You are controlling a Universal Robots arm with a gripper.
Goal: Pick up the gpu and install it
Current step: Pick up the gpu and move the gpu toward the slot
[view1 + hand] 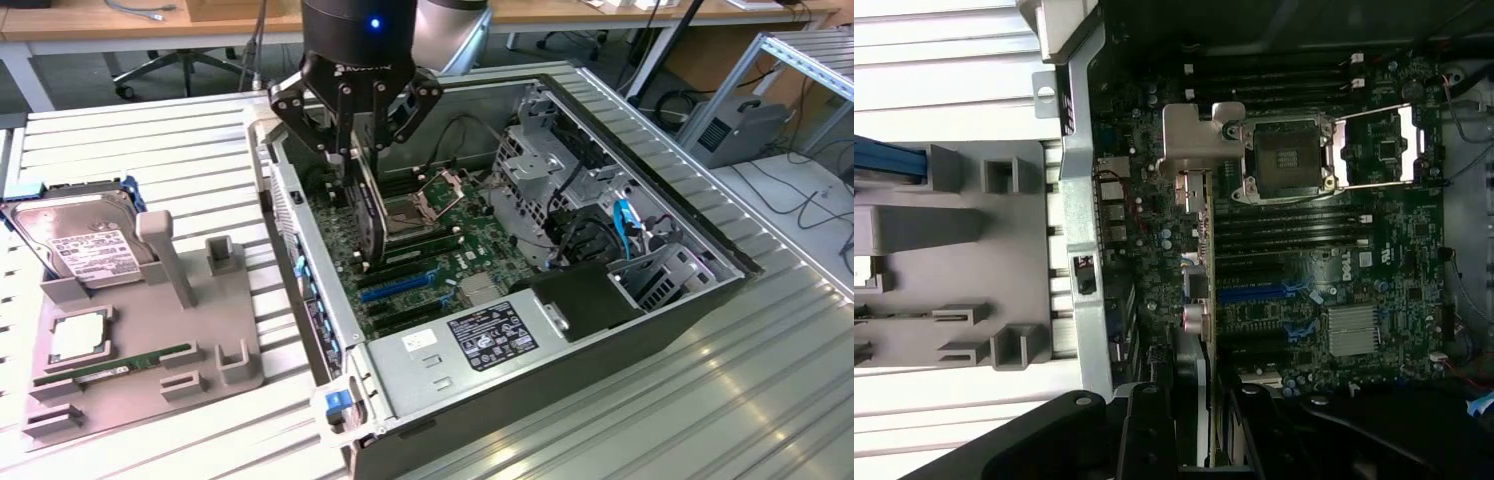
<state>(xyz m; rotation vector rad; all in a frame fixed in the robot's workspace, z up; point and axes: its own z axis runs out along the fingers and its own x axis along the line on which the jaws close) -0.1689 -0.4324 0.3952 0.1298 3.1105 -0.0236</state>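
One thin, flat gpu, a dark card with a silver metal end bracket, stands on edge inside the open black-and-silver computer case. It is over the green motherboard, beside the square silver processor socket. Whether its lower edge touches a slot cannot be told. Black robot fingers are clamped on its upper edge, one on each face. On the exterior view's left, a grey moulded holder on the ribbed metal surface carries a boxy silver hard drive and a narrow green memory stick.
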